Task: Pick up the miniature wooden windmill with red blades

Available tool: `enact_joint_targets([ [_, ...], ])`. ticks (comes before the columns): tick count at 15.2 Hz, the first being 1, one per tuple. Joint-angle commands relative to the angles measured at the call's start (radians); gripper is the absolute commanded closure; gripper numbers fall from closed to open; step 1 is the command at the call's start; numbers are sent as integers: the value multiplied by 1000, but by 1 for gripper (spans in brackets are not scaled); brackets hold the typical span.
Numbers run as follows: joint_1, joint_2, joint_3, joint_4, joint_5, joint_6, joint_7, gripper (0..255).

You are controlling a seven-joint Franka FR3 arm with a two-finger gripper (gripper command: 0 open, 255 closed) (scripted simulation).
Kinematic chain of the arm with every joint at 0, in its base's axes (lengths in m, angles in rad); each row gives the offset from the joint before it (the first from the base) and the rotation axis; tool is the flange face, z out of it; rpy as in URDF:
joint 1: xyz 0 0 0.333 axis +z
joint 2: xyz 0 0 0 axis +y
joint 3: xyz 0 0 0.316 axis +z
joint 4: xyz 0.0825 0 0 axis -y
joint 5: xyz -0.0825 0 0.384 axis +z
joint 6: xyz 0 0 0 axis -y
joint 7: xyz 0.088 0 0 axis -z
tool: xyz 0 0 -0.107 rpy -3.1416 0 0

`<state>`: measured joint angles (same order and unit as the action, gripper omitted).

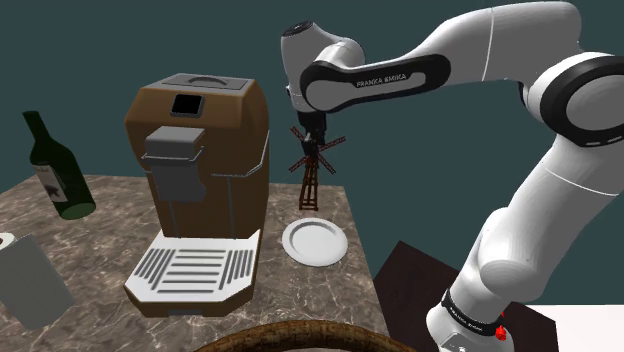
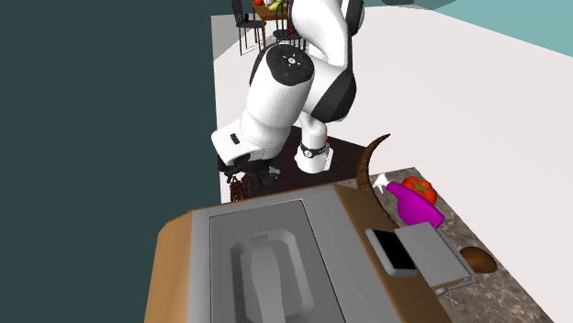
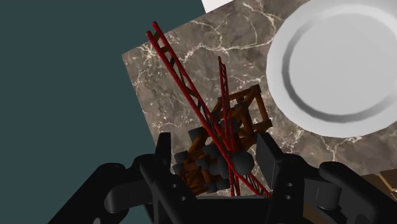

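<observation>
Your windmill [image 1: 311, 180] stands upright near the tabletop's [image 1: 105, 225] far corner. You see a brown lattice tower carrying red lattice blades.

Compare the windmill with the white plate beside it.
The windmill stands tall and upright; the plate lies flat and low. The windmill is brown lattice with red blades; the plate is plain white and round. Both rest on the marbled countertop.
</observation>
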<state>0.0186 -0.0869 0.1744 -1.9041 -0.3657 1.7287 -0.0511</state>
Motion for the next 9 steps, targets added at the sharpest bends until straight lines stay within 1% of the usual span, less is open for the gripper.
enact_joint_targets([
  [1, 0, -2, 1, 28, 2, -27, -10, 255],
  [7, 2, 1, 3, 109, 5, -102, -34, 255],
  [9, 2, 1, 3, 111, 5, -104, -35, 255],
])
